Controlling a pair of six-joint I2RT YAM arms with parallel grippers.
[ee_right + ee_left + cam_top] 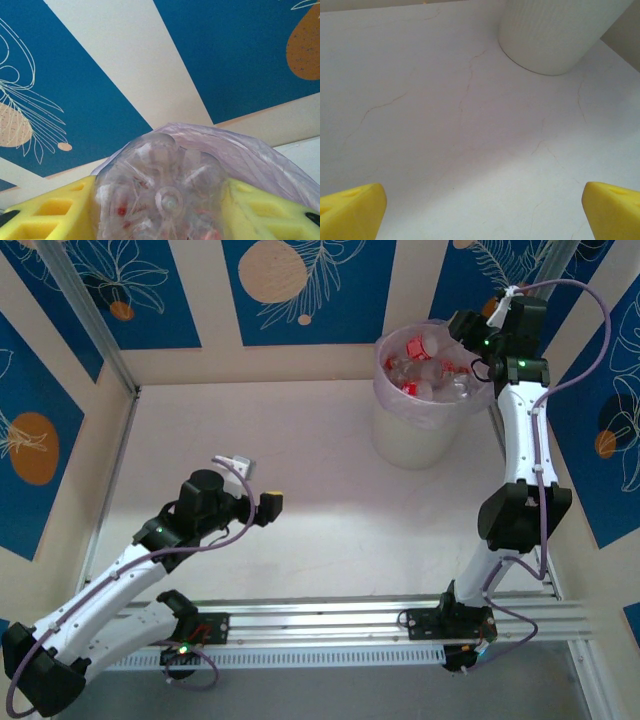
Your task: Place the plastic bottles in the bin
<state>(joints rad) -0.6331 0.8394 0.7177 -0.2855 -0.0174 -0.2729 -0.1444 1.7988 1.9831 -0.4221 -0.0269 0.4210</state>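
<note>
Fingers of the right gripper clench a clear bottle over the bin's lilac bag. From overhead, red-labelled bottles crowd the bin. The left gripper hangs spread wide over the table.

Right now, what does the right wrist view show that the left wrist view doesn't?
Right wrist: a clear bottle, base toward the camera, gripped in the right tool, with a lilac bag and a blue-and-cream wall behind it.
Left wrist: the left tool open above the table, with the white side of the bin ahead.
Both: yellow fingers and part of the bin, its bag in one and its side in the other.
</note>
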